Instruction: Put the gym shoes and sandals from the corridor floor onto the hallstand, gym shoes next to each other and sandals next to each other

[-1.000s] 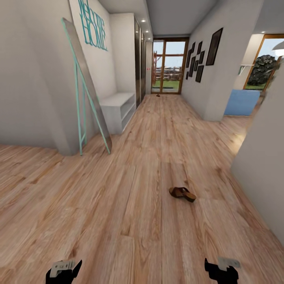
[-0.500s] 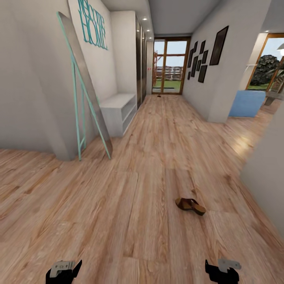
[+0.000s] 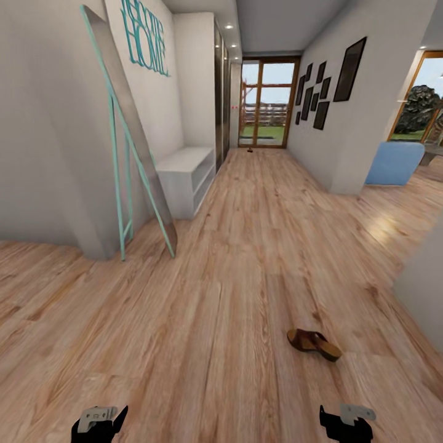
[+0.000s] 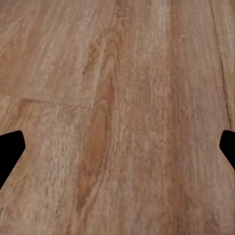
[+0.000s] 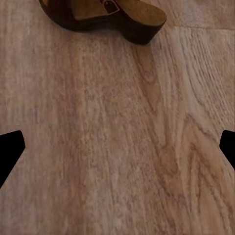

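One brown sandal with a tan footbed lies on the wood-plank corridor floor, ahead of me and to the right. My right gripper hangs low, short of the sandal and slightly right of it. The right wrist view has the sandal beyond the right gripper, whose black fingertips stand wide apart with nothing between them. My left gripper is low on the left, open over bare floor. The gym shoes are out of view, but the hallstand is in view.
A teal-framed leaning mirror and the plain whitish open-shelf hallstand stand along the left wall. A wall corner juts in at the right. A small dark object, too small to identify, lies far down by the glass door.
The whole view has shifted as the camera moved forward, so the sandal now sits lower and further right in the picture. Both grippers hold the same pose.
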You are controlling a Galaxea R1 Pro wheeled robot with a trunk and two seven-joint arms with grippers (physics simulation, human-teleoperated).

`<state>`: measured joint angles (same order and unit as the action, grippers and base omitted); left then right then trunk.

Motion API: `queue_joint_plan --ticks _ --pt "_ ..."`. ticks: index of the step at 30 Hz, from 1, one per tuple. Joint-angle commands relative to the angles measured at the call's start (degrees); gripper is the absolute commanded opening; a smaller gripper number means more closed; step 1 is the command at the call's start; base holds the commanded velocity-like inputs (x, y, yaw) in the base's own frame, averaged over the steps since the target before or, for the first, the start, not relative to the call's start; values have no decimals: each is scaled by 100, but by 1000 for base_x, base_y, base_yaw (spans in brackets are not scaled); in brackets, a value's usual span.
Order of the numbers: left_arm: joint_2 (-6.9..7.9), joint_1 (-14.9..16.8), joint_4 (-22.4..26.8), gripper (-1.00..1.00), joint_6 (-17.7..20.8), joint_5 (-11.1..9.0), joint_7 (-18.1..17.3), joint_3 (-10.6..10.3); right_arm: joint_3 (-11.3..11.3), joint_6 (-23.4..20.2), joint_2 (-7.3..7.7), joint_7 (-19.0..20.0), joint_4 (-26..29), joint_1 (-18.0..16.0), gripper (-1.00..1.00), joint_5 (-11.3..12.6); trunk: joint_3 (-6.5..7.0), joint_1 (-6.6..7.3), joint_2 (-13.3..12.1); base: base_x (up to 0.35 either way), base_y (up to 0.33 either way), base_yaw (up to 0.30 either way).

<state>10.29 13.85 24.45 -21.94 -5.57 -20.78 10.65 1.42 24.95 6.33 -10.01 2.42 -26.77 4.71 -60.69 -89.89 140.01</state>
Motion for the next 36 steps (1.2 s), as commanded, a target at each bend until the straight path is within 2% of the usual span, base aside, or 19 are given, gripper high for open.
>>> queue_joint_plan --ticks 1,36 --pt "-1 4 -6 100 6 -58 -57 16 8 29 0 21 -5 -3 100 48 -5 -2 2 337 118 0" --pt "-1 4 -3 100 6 -58 -57 16 8 27 -9 17 -5 1 100 47 -5 -2 2 337 114 0"
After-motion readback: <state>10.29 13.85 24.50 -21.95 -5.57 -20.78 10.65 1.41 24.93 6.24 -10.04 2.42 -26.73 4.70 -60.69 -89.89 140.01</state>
